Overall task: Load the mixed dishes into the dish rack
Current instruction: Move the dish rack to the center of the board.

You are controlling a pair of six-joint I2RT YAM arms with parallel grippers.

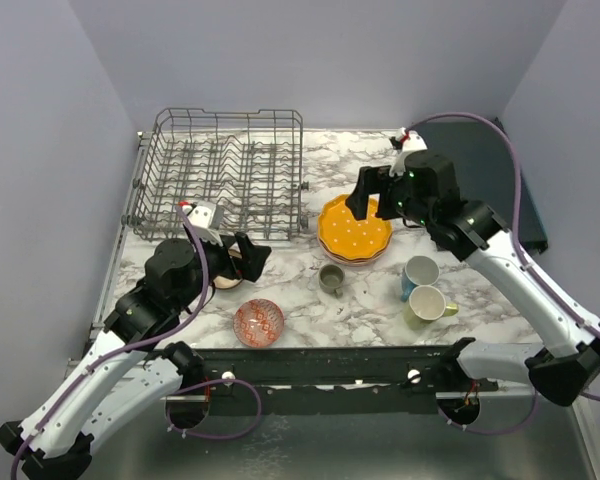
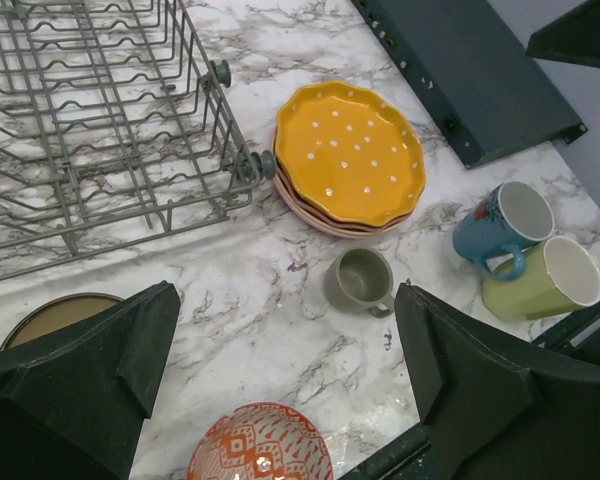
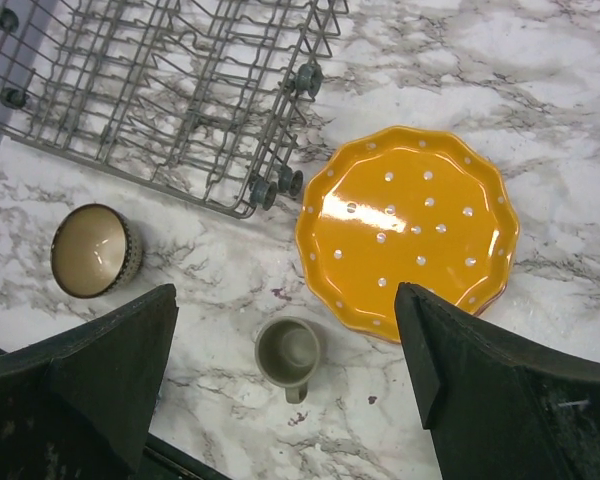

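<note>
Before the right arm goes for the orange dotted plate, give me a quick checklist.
1. Right gripper open and empty: ok.
2. Left gripper open, away from the plate: ok.
3. Orange plate topmost, nothing on it: ok.
4. Grey cup apart from the plate's rim: ok.
5. Dish rack slots free of dishes: ok.
6. Room under the plate's rim for a finger: cannot tell.
</note>
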